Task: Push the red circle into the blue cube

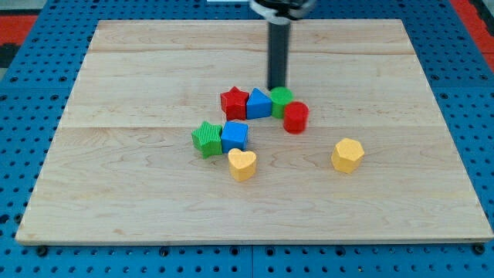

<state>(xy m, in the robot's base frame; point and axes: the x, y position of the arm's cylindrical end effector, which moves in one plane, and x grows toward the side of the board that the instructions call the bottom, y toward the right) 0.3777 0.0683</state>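
The red circle (296,117) stands near the board's middle, touching a green circle (281,97) at its upper left. The blue cube (235,136) lies to the red circle's lower left, a gap apart from it, next to a green star (206,139). My tip (277,86) is just above the green circle, at the red circle's upper left, on the side away from the blue cube's row.
A red star (234,101) and a blue triangular block (258,103) sit in a row left of the green circle. A yellow heart (242,164) lies below the blue cube. A yellow hexagon (347,154) lies at the right. The wooden board (116,193) rests on blue pegboard.
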